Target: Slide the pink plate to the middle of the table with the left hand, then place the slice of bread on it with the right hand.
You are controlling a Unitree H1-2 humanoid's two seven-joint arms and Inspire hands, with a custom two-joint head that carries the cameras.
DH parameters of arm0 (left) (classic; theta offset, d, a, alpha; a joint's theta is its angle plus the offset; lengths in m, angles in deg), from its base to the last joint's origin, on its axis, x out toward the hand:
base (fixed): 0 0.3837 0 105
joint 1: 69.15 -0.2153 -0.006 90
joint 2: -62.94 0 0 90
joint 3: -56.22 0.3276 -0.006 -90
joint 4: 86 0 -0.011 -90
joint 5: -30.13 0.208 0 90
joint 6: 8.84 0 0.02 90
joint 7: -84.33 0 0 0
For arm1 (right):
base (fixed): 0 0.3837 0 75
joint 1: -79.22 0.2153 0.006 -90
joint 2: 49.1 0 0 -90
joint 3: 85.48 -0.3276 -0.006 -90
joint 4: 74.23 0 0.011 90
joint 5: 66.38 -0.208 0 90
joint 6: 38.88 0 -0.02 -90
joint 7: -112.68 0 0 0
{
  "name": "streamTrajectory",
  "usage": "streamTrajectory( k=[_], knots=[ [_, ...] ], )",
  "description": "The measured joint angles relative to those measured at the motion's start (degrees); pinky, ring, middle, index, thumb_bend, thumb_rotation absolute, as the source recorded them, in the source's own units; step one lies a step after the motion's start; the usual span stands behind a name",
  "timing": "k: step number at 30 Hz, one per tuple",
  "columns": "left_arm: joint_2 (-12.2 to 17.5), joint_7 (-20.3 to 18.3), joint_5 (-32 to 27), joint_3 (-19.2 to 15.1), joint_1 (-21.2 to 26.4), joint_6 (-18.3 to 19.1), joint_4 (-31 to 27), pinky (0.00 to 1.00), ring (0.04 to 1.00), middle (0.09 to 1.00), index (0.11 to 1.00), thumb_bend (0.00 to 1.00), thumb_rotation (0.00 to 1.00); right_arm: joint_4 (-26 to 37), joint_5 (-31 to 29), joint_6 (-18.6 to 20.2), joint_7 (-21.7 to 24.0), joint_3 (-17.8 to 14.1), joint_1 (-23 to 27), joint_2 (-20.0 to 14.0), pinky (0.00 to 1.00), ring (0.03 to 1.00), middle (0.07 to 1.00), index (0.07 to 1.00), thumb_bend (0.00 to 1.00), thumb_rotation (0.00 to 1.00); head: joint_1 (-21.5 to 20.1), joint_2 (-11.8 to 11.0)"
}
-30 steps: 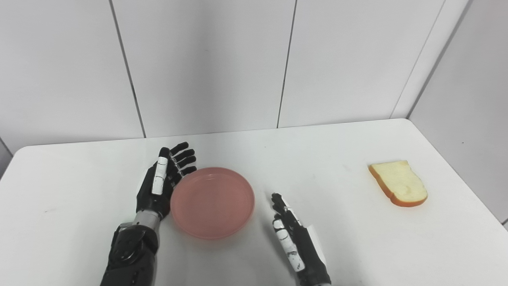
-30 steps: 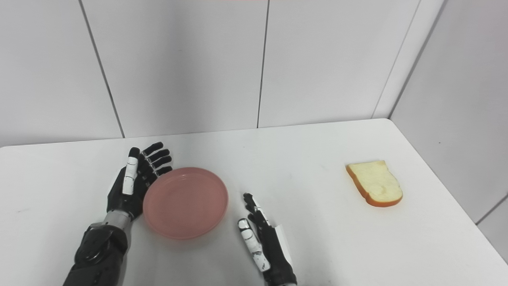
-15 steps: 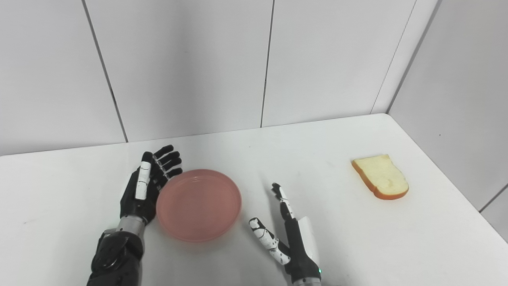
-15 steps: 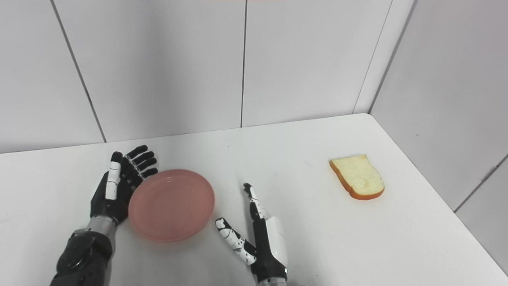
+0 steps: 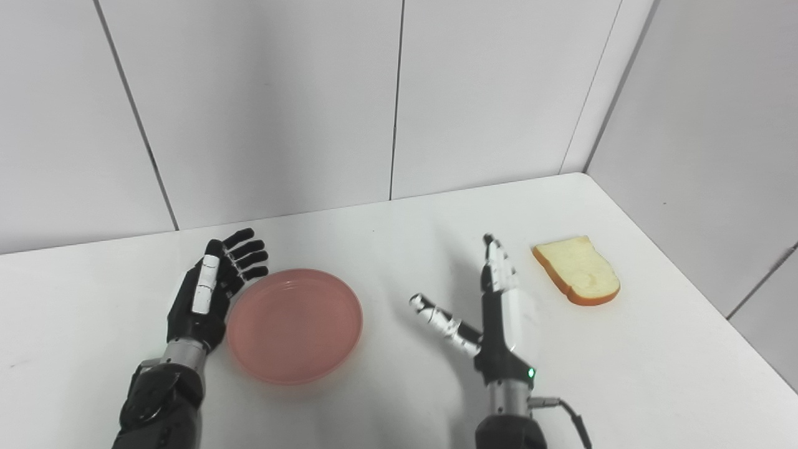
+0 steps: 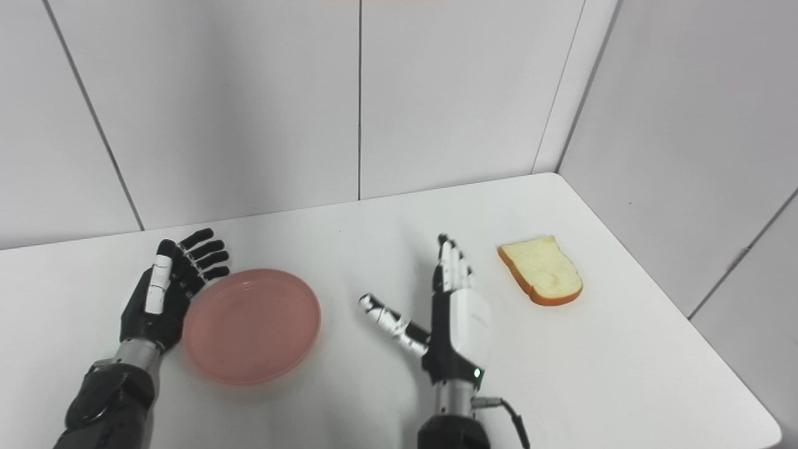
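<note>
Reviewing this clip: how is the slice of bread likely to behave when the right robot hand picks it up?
The slice of bread lies flat and thin on the table, so fingers may struggle to get under its edge. It looks small and probably light, so it could slide if nudged. The right robot hand is open beside it, not touching.

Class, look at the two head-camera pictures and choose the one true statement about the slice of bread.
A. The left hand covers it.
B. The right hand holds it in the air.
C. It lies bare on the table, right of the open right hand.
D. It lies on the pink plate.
C: the slice of bread rests on the white table, apart from the right hand, whose fingers are spread and empty.
</note>
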Motion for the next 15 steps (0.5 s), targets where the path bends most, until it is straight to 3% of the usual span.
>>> streamTrajectory(
  k=[5,15],
  knots=[
    [0.1,-0.6,-0.1,-0.5,0.7,-0.8,1.6,0.63,0.709,0.701,0.686,0.92,0.79,-0.5,1.6,5.7,0.2,-4.6,3.0,-5.8,1.00,1.000,1.000,1.000,0.96,0.65,0.1,0.0],
    [0.2,-1.6,-0.2,-1.0,0.7,-0.8,1.7,0.63,0.694,0.661,0.680,0.89,0.78,-8.8,4.4,12.4,2.1,-6.6,7.5,-16.1,1.00,1.000,1.000,1.000,1.00,0.59,0.2,0.0]
  ],
)
